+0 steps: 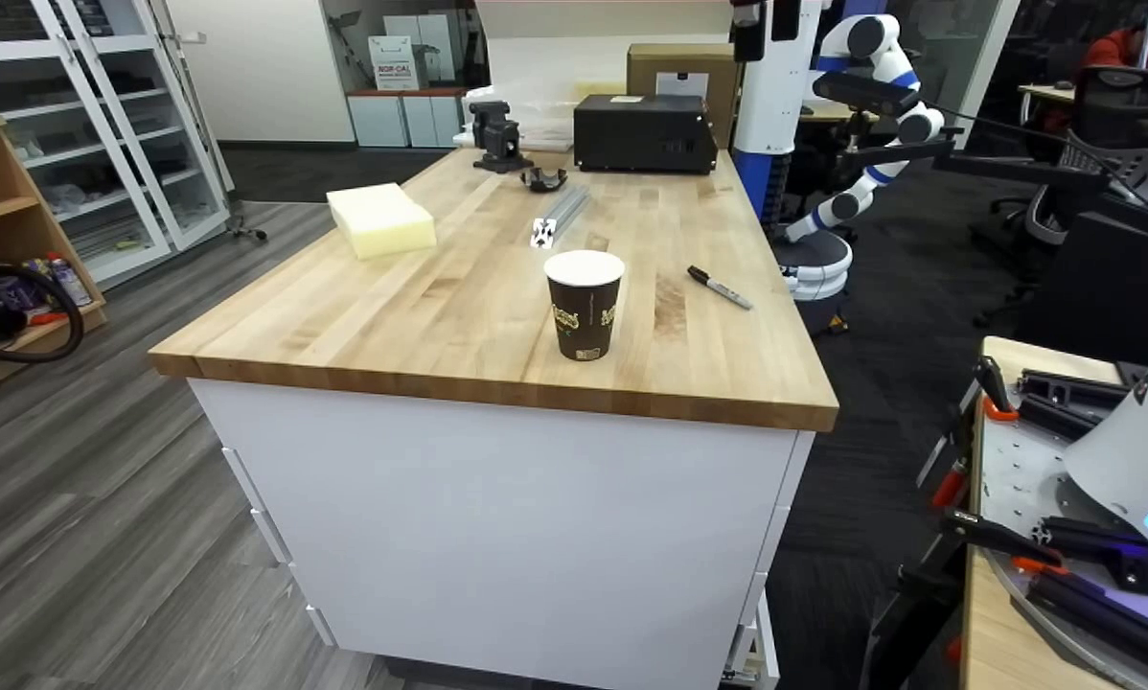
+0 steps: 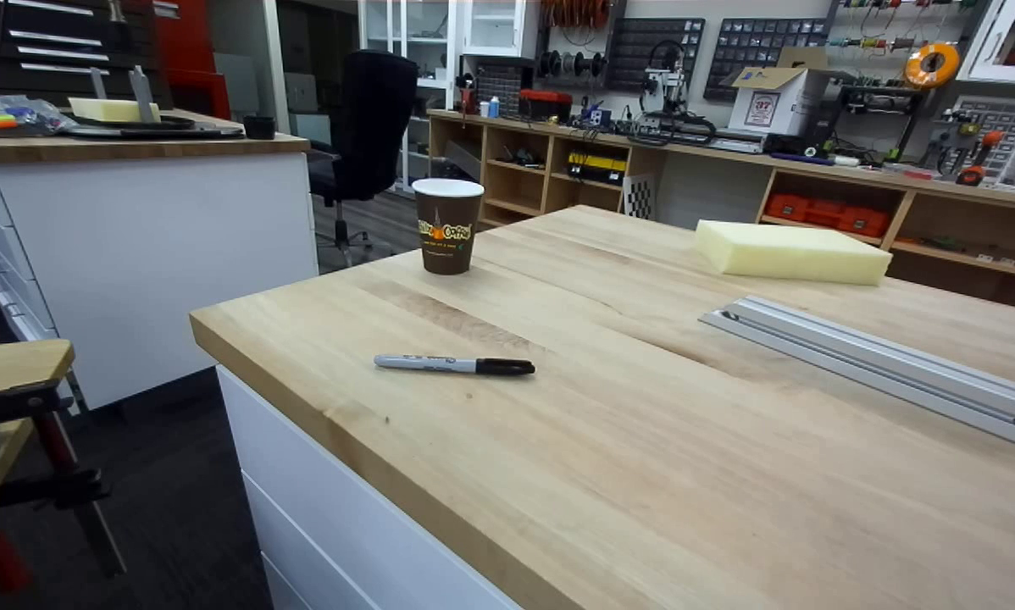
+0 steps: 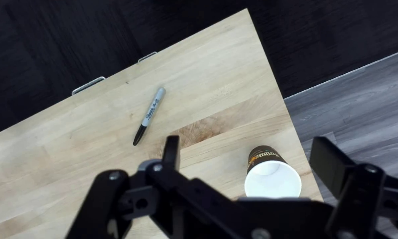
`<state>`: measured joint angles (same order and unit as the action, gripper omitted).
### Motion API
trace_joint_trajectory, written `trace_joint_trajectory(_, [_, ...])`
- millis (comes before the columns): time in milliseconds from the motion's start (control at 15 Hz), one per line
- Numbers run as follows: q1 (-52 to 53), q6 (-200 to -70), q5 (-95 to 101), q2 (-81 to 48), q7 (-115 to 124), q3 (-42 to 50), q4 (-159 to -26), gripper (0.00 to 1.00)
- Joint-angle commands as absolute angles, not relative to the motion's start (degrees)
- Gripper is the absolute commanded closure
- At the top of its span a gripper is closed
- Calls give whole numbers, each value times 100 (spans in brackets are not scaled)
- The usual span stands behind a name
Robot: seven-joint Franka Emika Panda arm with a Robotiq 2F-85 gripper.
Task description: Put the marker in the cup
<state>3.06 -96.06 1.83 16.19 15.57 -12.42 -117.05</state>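
Note:
The marker, grey with a black cap, lies flat on the wooden table. It shows in both exterior views (image 1: 720,287) (image 2: 454,365) and left of centre in the wrist view (image 3: 149,114). The dark brown paper cup with a white rim stands upright near the table's end in both exterior views (image 1: 584,311) (image 2: 448,230). In the wrist view I look into the white inside of the cup (image 3: 272,179); its lower rim is partly hidden by the gripper body. My gripper (image 3: 247,146) is open and empty above the table, its fingers spread either side of the cup in that view.
The wooden table (image 1: 459,297) ends close to the cup. A pale yellow foam block (image 1: 382,220) and an aluminium bar (image 2: 880,364) lie on it. A black box (image 1: 644,134) and a black clamp-like device (image 1: 499,134) stand farther back. The robot base (image 1: 1135,450) is beside the table.

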Motion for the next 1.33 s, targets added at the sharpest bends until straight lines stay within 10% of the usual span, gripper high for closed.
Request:
trace_joint_trajectory(0, [382, -10099, 343, 1445, 1455, -1113, -11845, 0])
trace_joint_trajectory(1267, [-79, -13002, 275, 1090, 2814, -421, -14549, 0])
